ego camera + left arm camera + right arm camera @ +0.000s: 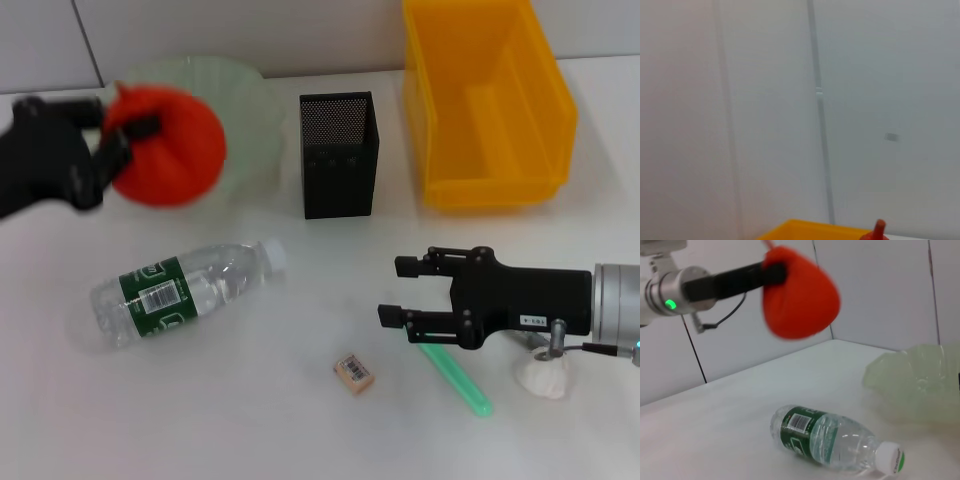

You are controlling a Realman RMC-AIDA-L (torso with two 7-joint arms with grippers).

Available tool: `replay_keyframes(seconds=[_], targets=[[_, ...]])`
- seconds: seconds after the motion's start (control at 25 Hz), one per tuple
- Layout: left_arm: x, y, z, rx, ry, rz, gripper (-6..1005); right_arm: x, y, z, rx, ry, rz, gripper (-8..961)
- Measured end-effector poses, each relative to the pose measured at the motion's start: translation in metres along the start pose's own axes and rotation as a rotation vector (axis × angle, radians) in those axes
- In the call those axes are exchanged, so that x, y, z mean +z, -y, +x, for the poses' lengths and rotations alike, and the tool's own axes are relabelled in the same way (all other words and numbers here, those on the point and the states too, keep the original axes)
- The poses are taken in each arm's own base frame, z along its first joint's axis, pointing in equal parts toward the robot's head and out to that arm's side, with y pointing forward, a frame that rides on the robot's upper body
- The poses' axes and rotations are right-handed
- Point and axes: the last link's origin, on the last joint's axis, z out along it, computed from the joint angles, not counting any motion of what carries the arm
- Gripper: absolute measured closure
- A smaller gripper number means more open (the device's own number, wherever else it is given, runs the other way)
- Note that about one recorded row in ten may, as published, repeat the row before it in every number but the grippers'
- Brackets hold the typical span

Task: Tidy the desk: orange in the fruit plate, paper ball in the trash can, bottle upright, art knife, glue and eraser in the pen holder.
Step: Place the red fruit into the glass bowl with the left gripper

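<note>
your left gripper [128,135] is clamped on the orange [170,145] and carries it in the air at the near edge of the fruit plate [235,90]. the right wrist view confirms it: fruit well above the desk [250,400], plate off to one side. judgement: this is the carry-over step, so the orange is held high to pass over the plate's raised rim before you lower and release. it is not in the plate yet.

your right gripper [410,290] hovers low over the right half of the desk, fingers spread wide, gripping nothing. it sits just beside the green stick [455,380] and the paper ball [545,378], probably staged for one of those next.

remaining items:
- bottle [180,290] lies on its side, cap toward the pen holder [338,155]. not upright.
- eraser [354,373] flat on the desk, near front centre.
- the green stick: glue or art knife, can't tell which. only one such item shows.
- paper ball partly hidden under the right arm.
- yellow bin [490,100] at the back right, presumably the trash can, looks empty.

risk note: a round fruit may roll off the plate's shallow rim if dropped near the edge.
</note>
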Motion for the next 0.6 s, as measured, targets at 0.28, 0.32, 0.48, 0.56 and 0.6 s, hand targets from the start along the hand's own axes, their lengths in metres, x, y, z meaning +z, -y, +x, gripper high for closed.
replay_keyframes(seconds=[0.28,0.32,0.48,0.56,0.6], targets=[[0.03,0.039,-0.005,-0.074,0.036,0.179,909,0.0,-0.004,0.007,0.026,-0.001,-0.008,243],[0.034,0.046,-0.009,-0.09,0.05,0.219,909,-0.001,-0.004,0.007,0.028,-0.001,-0.008,243],[0.047,0.065,-0.022,-0.13,0.105,0.331,908,-0.002,-0.006,0.009,0.034,-0.001,-0.007,243],[0.053,0.071,-0.027,-0.139,0.13,0.373,908,-0.003,-0.006,0.01,0.037,0.0,-0.009,243],[0.056,0.074,-0.028,-0.142,0.14,0.387,908,-0.004,-0.006,0.01,0.038,0.003,-0.008,243]])
